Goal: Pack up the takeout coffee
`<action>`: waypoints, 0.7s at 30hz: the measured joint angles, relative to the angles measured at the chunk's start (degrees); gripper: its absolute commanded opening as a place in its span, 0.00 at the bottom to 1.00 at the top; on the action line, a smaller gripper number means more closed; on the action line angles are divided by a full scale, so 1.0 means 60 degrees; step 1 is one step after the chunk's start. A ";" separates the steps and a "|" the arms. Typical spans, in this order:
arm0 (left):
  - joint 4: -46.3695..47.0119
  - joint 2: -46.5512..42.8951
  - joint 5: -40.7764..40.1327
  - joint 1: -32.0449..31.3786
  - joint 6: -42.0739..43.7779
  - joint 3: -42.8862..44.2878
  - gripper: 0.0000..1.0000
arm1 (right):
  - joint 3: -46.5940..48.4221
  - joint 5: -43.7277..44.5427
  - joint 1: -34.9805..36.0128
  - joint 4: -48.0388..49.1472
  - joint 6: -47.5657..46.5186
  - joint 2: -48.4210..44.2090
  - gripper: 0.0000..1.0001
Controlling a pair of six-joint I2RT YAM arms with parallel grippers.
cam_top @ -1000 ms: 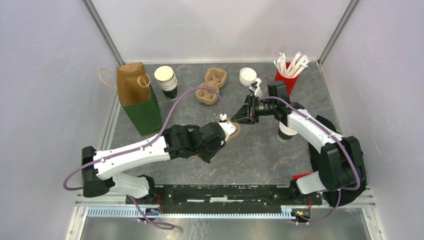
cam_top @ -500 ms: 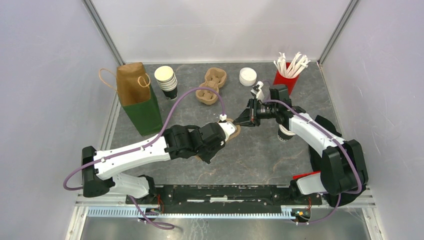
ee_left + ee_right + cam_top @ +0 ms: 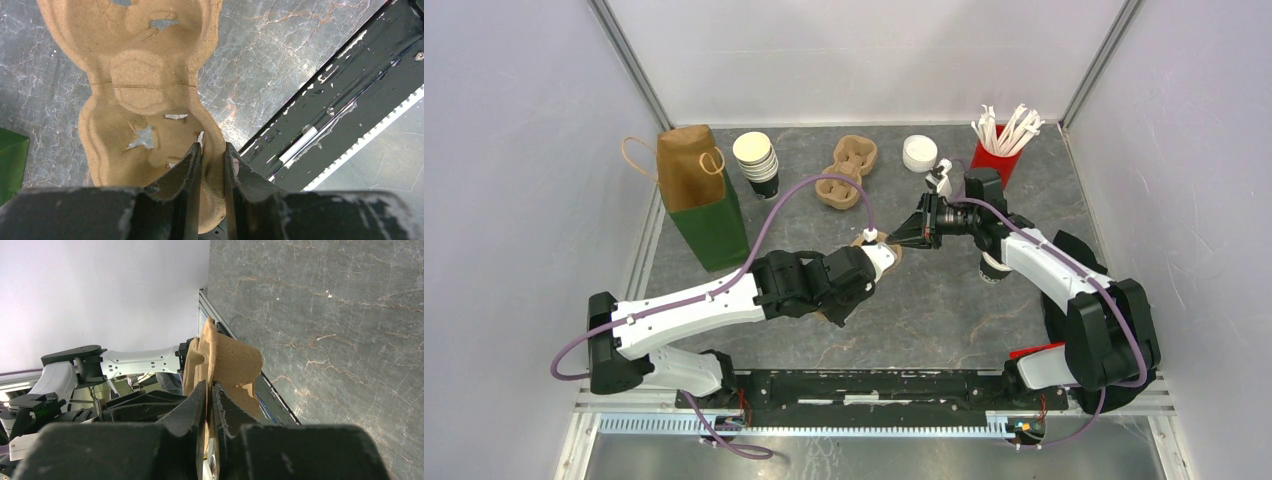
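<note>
A brown pulp cup carrier [image 3: 871, 240] is held above the table between both grippers. My left gripper [image 3: 882, 256] is shut on its rim; in the left wrist view the fingers pinch one cup well's wall [image 3: 212, 150] and the carrier [image 3: 150, 85] stretches away. My right gripper [image 3: 901, 238] is shut on the opposite edge; in the right wrist view the carrier [image 3: 227, 360] stands on edge between the jaws [image 3: 210, 390]. The takeout coffee [image 3: 993, 269], dark with a white lid, stands on the table partly hidden under my right forearm.
A second pulp carrier [image 3: 848, 172] lies at the back. A brown and green paper bag [image 3: 700, 196] stands at back left, next to a stack of lidless cups [image 3: 756, 160]. A stack of white lids [image 3: 919, 152] and a red cup of white sticks [image 3: 997, 152] stand at back right.
Both grippers and the carrier between them have hardly moved. The right gripper has closed in on the carrier's edge. The coffee has not moved.
</note>
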 measured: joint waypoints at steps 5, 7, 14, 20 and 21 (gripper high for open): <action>0.0000 0.0040 -0.0066 -0.0011 0.0000 0.0000 0.20 | -0.0044 0.0000 -0.0004 0.0164 0.0106 0.0000 0.00; 0.0004 0.0076 -0.0109 -0.0036 0.0000 0.0000 0.23 | -0.0055 0.0000 0.0000 0.0189 0.0135 0.0000 0.00; 0.0036 0.0087 -0.0149 -0.0062 -0.0066 0.0000 0.83 | -0.0022 0.0153 -0.0095 -0.0146 -0.0539 -0.0186 0.00; 0.0073 -0.0229 -0.0117 -0.0051 -0.0801 0.0539 0.98 | 0.0149 0.0780 -0.0361 -0.1042 -0.1916 -0.1319 0.00; 0.0029 -0.0226 -0.0095 -0.0026 -0.1075 0.1016 0.98 | 0.0197 0.0947 -0.0382 -0.1333 -0.2255 -0.1592 0.00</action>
